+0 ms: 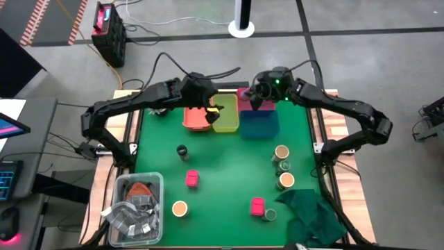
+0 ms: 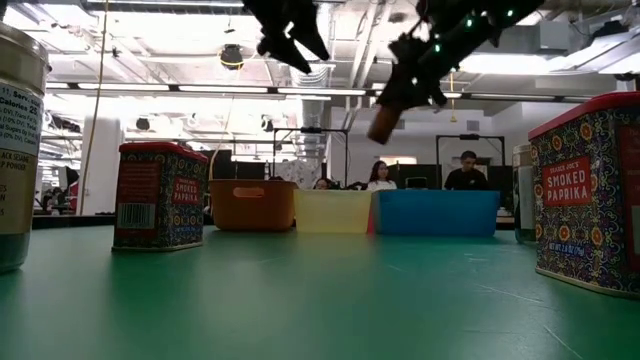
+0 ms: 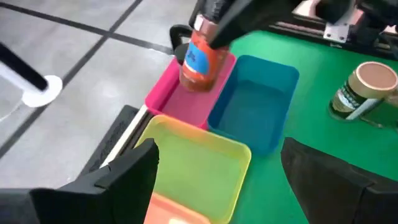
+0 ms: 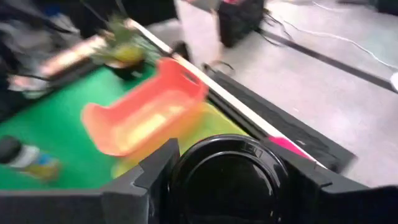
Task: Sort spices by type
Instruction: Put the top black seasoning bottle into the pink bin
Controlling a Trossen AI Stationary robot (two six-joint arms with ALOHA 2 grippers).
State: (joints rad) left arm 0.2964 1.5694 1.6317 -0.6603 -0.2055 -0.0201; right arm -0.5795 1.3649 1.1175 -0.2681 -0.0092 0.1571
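Right gripper (image 1: 255, 97): above the far end of the table, over the pink bin (image 3: 186, 93) and beside the blue bin (image 1: 260, 123). Its fingers are closed on a dark-capped jar (image 3: 202, 59) with an orange body and a blue label.
Held jar, attitude: cap end up inside the fingers, body hanging below them. In the low view (image 2: 385, 118) its long axis leans off vertical, the lower end swung toward the yellow-green bin (image 2: 333, 211). It hangs clear of the bins.
Right wrist view: the jar's round black cap (image 4: 227, 183) fills the space between the two fingers.
Left gripper (image 1: 210, 111): over the orange bin (image 1: 196, 118) and the yellow-green bin; fingers spread wide with nothing between them.
Bins: orange, yellow-green and blue stand side by side along the far edge; the pink one is behind the blue.
Pink cube boxes: one at mid-table (image 1: 192, 179), one nearer the front (image 1: 257, 205) with a green-capped jar (image 1: 270, 215) just beside it.
Tan-topped jars: two on the right (image 1: 281, 153) (image 1: 286, 181), upright, with a green-capped jar (image 1: 284, 167) between them; a third at front left (image 1: 180, 208).
Small dark-capped jar (image 1: 182, 151): on the table left of centre.
Green cloth (image 1: 316, 217): front right corner.
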